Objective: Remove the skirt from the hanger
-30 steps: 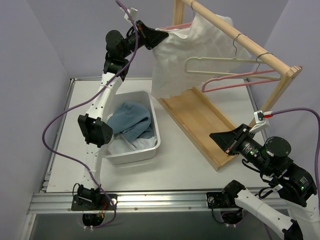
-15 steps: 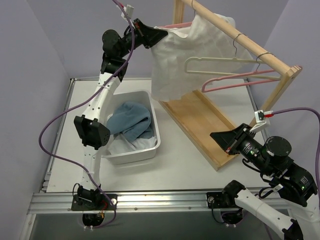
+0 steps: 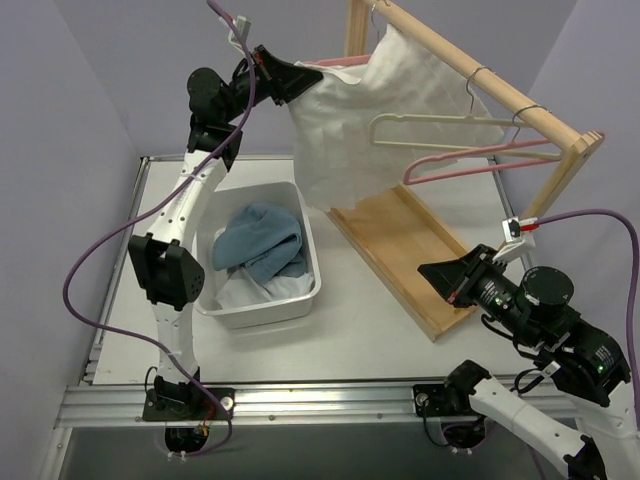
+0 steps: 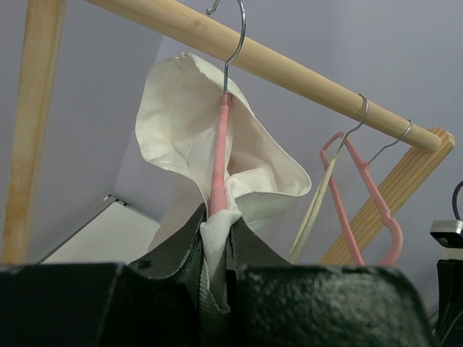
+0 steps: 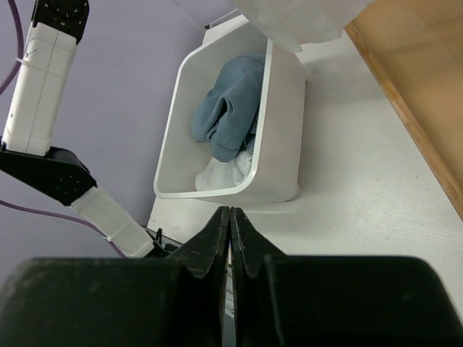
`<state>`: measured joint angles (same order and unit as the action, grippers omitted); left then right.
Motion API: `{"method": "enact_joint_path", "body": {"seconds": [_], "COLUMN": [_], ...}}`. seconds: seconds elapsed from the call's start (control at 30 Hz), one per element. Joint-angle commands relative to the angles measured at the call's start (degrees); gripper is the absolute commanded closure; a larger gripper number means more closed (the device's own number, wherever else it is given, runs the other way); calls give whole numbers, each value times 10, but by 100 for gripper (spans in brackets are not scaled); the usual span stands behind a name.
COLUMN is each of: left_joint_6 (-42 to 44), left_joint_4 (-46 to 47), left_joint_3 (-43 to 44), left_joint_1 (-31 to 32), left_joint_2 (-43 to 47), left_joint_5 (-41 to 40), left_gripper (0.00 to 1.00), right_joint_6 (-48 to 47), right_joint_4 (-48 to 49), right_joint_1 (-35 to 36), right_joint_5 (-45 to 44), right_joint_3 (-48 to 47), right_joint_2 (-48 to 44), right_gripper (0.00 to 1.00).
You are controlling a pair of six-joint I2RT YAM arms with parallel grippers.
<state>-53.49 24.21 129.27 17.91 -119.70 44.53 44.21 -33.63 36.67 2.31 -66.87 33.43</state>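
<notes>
Up at the rail, your left gripper (image 4: pixel 215 246) is clamped on a narrow fold of the white skirt (image 4: pixel 181 123), right where the arm of the pink hanger (image 4: pixel 218 152) runs down into the cloth. Whether the hanger's tip is caught between the jaws along with the fabric, you cannot tell from the wrist view. The skirt is on that hanger, draped open around it and stretched out toward your gripper, and the hanger's wire hook (image 4: pixel 235 36) is lifted off the wooden rail (image 4: pixel 304 72).

That is the main risk. If the hanger tip is pinched with the cloth, pulling will drag the hanger along, and the skirt will come away with the hanger inside it. The pinch is also thin, so a hard tug could let the fabric slip out.

Further along the rail hang two spare hangers (image 3: pixel 450 140). The lifted hook could knock into them.

Your right gripper (image 5: pixel 230 224) has its fingers together on nothing, hovering above the table near the rack's wooden base (image 3: pixel 400 240), looking toward the white bin (image 5: pixel 282 108) with its blue cloth (image 5: pixel 231 108).
</notes>
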Motion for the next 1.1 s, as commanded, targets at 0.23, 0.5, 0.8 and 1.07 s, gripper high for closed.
{"method": "enact_joint_path", "body": {"seconds": [0.23, 0.5, 0.8, 1.07], "left_joint_6": [-1, 72, 110, 146], "left_joint_4": [86, -91, -123, -117], "left_joint_3": [-147, -198, -347, -444], "left_joint_1": [-19, -10, 67, 140], "left_joint_2": [148, 156, 185, 262], "left_joint_5": [31, -4, -40, -79], "left_gripper": [98, 98, 98, 98], "right_joint_6": [-15, -11, -1, 11], "right_joint_4": [40, 73, 136, 132], "right_joint_1": [-5, -4, -4, -4], "right_joint_5": [-6, -11, 0, -21], "right_joint_3": [9, 38, 70, 83], "right_joint_2": [19, 29, 59, 79], "right_gripper": [100, 87, 56, 38]}}
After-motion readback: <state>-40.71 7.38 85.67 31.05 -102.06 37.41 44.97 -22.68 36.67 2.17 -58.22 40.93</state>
